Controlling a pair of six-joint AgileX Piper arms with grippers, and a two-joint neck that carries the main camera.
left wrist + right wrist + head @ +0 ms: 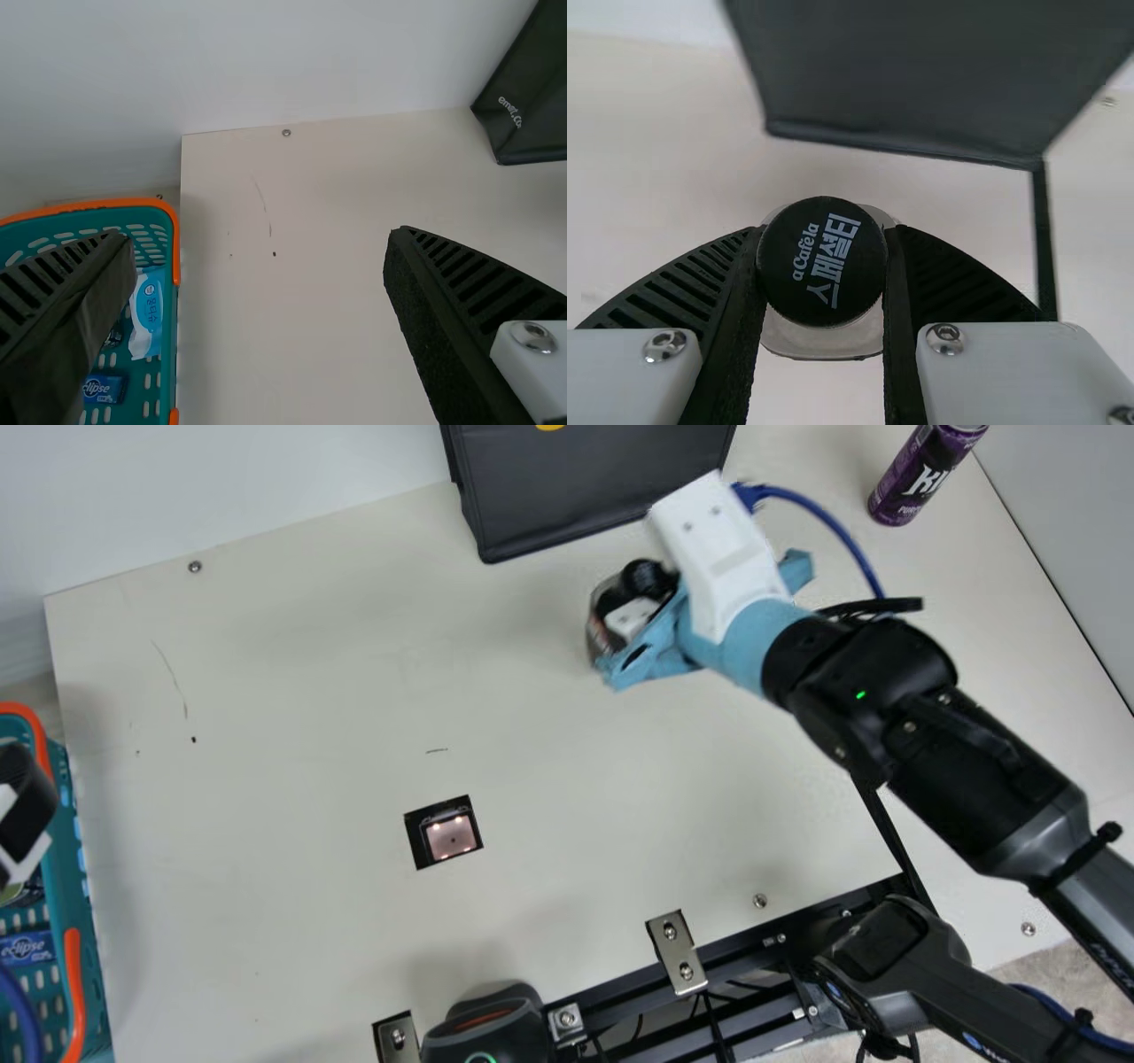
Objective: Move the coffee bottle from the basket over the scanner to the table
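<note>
At the main view's left edge, the left gripper (25,802) is cut off and hides part of the teal basket (78,886), itself cropped by the frame. The left wrist view has this gripper's fingers spread well apart, with nothing between them. Inside the basket, a blue packet (27,948) and a white-and-blue packet (149,310) can be made out; the dark item between them is too covered to name.

Farther right, the scanner (450,837) sits in the cream table (310,691). Beyond it, the right gripper (633,615) is clenched on the coffee bottle (600,620), near the black box (594,491), whose top is out of frame. The bottle's black cap (822,261) hides much of its body in the right wrist view; it looks roughly upright, though whether its base touches the table I can't tell. At far right stands a purple can (917,478), its top cropped.
</note>
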